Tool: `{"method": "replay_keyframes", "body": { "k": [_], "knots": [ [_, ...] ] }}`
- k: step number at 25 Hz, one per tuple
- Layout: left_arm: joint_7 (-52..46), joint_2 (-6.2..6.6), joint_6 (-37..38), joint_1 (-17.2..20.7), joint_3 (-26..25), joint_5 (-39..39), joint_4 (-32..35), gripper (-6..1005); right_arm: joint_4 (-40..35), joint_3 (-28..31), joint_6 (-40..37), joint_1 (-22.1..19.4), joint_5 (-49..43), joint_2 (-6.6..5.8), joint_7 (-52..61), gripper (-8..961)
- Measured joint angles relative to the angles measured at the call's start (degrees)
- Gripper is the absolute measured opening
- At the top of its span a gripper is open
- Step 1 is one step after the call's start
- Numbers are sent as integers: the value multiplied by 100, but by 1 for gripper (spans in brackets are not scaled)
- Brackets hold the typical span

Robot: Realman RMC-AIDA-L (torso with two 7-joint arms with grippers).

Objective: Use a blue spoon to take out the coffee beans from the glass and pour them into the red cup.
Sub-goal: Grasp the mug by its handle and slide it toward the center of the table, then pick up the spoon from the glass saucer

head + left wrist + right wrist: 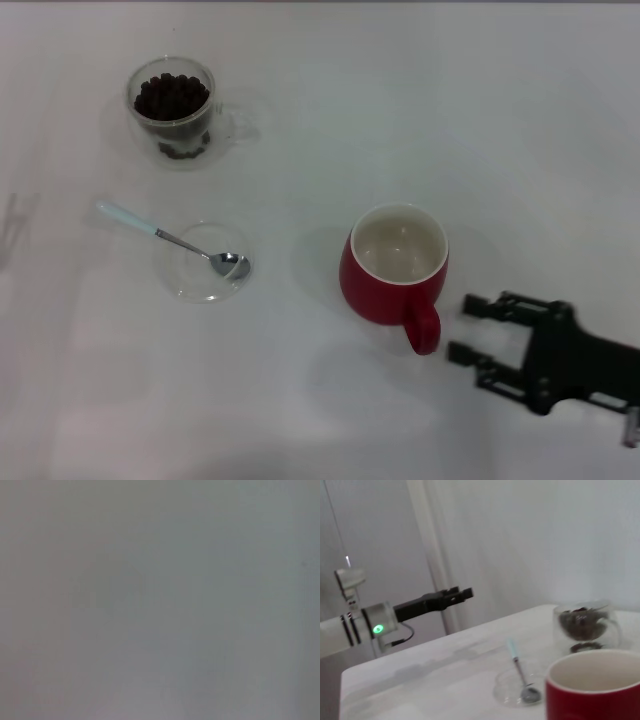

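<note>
Right gripper: right gripper (468,330) low over the table (400,80), fingers (487,305) spread and released, nothing between them; both fingertips aim at the red cup.
Red cup: red cup (393,265) upright just ahead of the right fingertips, its loop handle turned toward them and close to the nearer fingertip, not touching; white inside with no beans showing. In the right wrist view the red cup (592,687) fills the near corner.
Blue spoon: blue spoon (175,240) well beyond the red cup from the right fingers, lying untouched; metal bowl resting in the glass saucer, pale handle sticking out over the saucer rim away from the fingers. Also seen as the blue spoon (519,667) in the right wrist view.
Glass saucer: glass saucer (190,280) flat on the table, farther from the right fingers than the red cup; glass saucer (506,687) in the right wrist view.
Glass: glass (172,108) upright, the thing farthest from the right fingers, past the spoon; glass (585,626) stands behind the red cup in the right wrist view.
Coffee beans: coffee beans (172,96) heaped dark inside the glass, nearly up to its rim; coffee beans (581,619) visible through the clear wall.
Left gripper: left gripper (465,593) held in the air off the far side of the table, well apart from every vessel; its fingers are spread. The left wrist view shows only a plain grey surface.
</note>
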Motion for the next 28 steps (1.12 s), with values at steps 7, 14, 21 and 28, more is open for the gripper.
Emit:
{"method": "replay_keyframes", "body": {
  "k": [7,14,21,28],
  "knots": [
    [-2083,24,57,135,1,883,183,877,607,895,-1146,-37,0,-301,0,590],
    [-6519,57,-260,-195,0,1825,-494,876,654,1289,-1607,18,6,-508,-35,590],
    [-8045,67,-367,-590,0,2680,-793,876,657,1319,-1529,172,9,-491,-84,589],
    [-8615,69,-538,-879,0,3305,-797,877,660,1334,-1528,197,84,-465,-120,589]
  ]
}}
